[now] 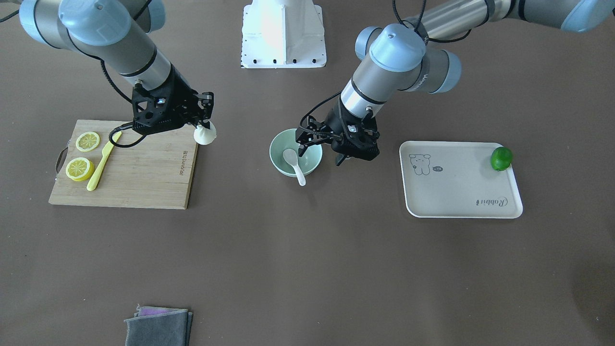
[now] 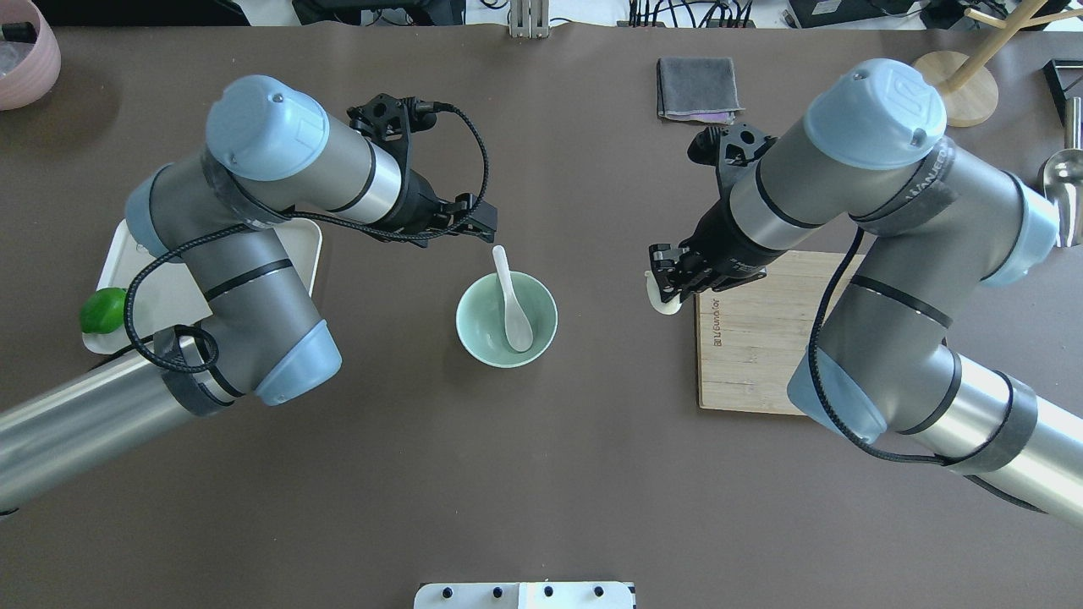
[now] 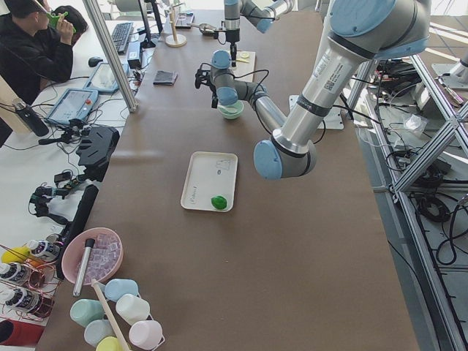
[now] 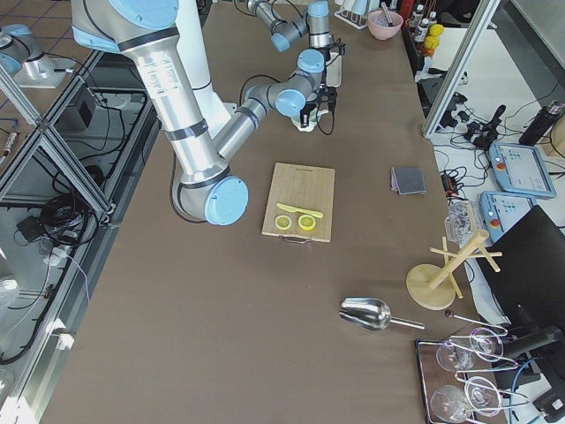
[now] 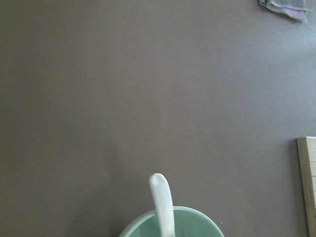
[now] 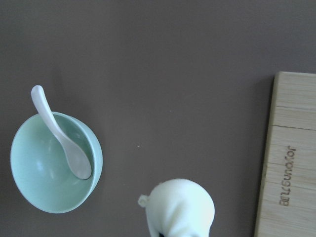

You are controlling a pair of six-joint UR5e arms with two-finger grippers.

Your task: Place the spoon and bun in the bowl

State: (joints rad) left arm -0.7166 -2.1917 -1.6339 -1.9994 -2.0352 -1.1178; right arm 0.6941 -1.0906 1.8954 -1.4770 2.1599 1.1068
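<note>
The white spoon lies in the mint-green bowl, scoop inside and handle leaning over the rim; it also shows in the overhead view and the right wrist view. My left gripper hovers at the bowl's rim, open and empty. My right gripper is shut on the white bun and holds it above the table just off the cutting board's edge, to the side of the bowl. The bun fills the bottom of the right wrist view.
A wooden cutting board carries two lemon slices and a yellow-green knife. A cream tray with a green lime lies beyond the bowl. A folded grey cloth lies near the table edge.
</note>
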